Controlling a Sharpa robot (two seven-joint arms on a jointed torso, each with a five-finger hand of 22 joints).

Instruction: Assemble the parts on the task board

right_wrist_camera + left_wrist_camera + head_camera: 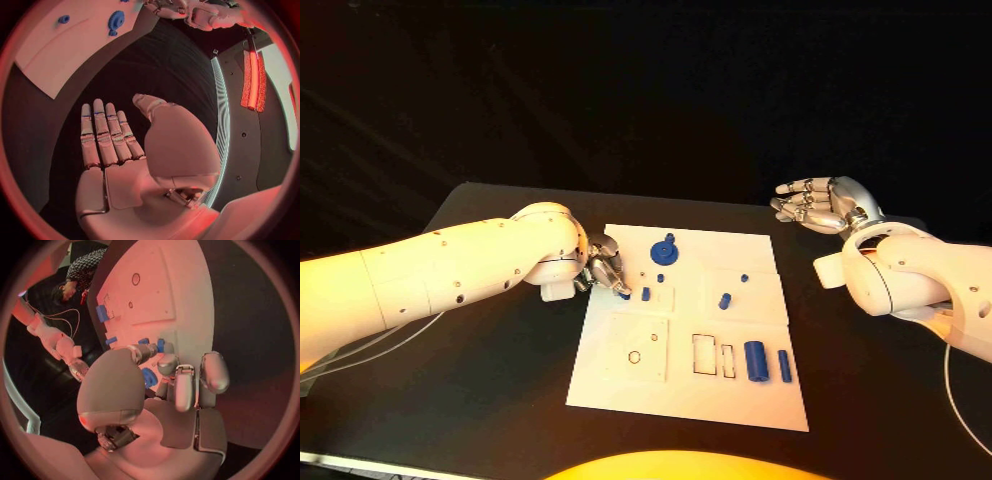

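Observation:
The white task board lies in the middle of the black table. My left hand is at the board's left edge, fingers curled in, pinching a small blue part between thumb and fingers; the left wrist view shows that part tucked behind the fingers. A blue gear stands at the board's far side, also visible in the right wrist view. Small blue pegs sit mid-board. A blue cylinder and a slimmer piece lie near the right edge. My right hand hovers beyond the board's far right corner, holding nothing, fingers straight.
Empty outlined recesses and a round hole mark the board's near half. Bare black table surrounds the board on all sides. White cables trail from my left arm off the table's left edge.

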